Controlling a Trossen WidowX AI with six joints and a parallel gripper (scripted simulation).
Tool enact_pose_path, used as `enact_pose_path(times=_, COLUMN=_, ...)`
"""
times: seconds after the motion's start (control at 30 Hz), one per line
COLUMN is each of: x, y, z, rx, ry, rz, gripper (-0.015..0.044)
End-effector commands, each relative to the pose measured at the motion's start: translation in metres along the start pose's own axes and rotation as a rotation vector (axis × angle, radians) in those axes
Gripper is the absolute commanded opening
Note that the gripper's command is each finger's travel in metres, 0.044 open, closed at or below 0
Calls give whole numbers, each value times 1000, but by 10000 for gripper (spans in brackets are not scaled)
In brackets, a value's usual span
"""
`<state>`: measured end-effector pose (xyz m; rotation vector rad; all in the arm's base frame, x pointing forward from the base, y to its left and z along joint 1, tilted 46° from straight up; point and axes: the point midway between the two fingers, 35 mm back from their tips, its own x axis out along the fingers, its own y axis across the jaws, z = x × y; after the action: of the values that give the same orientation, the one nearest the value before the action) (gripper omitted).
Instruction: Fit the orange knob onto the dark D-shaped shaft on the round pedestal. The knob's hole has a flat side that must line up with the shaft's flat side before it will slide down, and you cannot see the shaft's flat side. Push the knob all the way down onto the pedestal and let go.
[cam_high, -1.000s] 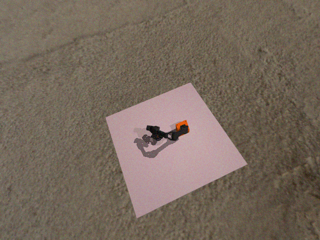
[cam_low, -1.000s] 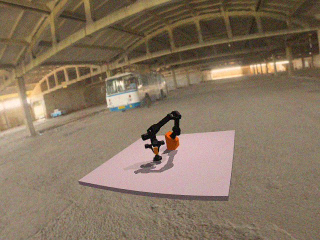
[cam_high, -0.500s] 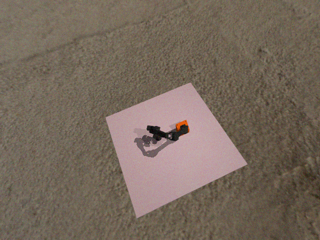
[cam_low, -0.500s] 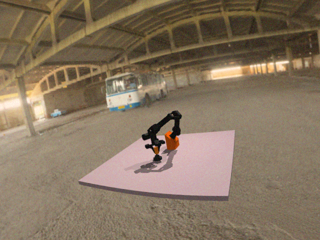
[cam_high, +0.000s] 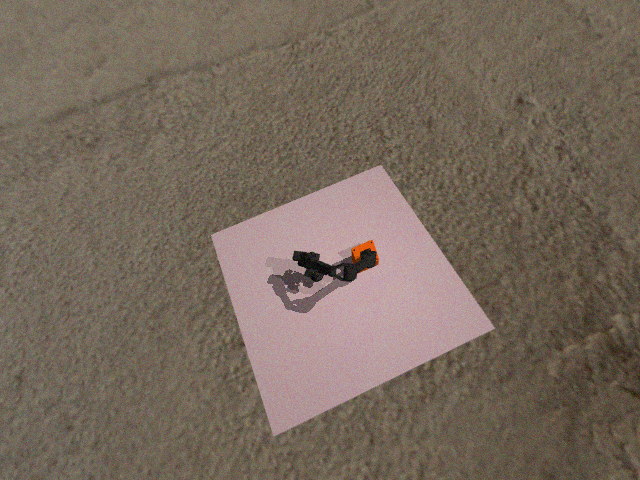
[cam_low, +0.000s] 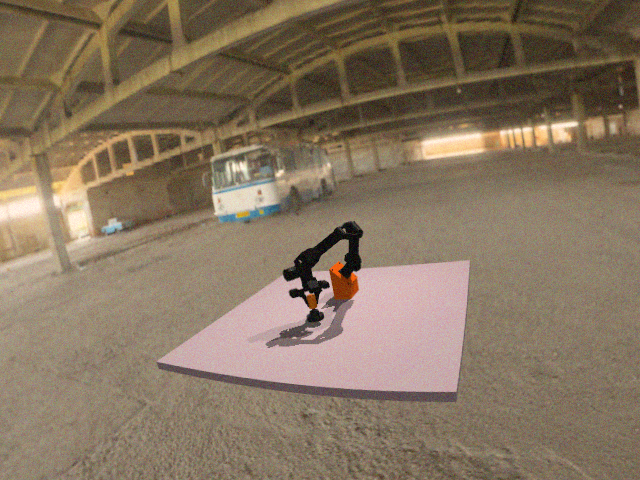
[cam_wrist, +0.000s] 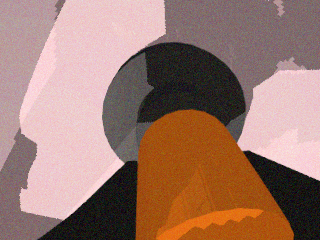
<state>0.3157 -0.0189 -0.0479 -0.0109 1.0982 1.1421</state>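
The orange knob (cam_low: 311, 301) (cam_wrist: 190, 165) is held upright between the fingers of my gripper (cam_low: 311, 300), which is shut on it. The dark round pedestal (cam_low: 314, 318) (cam_wrist: 200, 65) stands on the pink board, directly below the knob. In the wrist view the knob's far end covers the middle of the pedestal, and a dark raised part shows just beyond it. The shaft's flat side and the knob's hole are hidden. In the exterior view the knob's lower end is at the top of the shaft, above the pedestal; whether they touch cannot be told.
The orange base block (cam_high: 357, 253) (cam_low: 342, 284) of the arm stands on the pink board (cam_high: 361, 341) (cam_low: 392, 341), behind the pedestal in the exterior view. The black arm (cam_high: 326, 267) (cam_low: 325, 244) arches from it to the gripper. Shadows fall across the board and pedestal.
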Motion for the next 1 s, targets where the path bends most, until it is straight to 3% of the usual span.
enact_pose_path(times=0.0, x=1, y=-1, z=1, rx=-5, ry=-3, rz=-2, gripper=0)
enact_pose_path(times=0.53, x=-3, y=2, z=0, rx=-5, ry=-3, rz=-2, gripper=0)
enact_pose_path(times=0.77, x=-2, y=3, z=0, rx=-204, ry=-2, rz=-2, gripper=0)
enact_pose_path(times=0.97, x=-1, y=2, z=0, rx=-214, ry=-2, rz=-2, gripper=0)
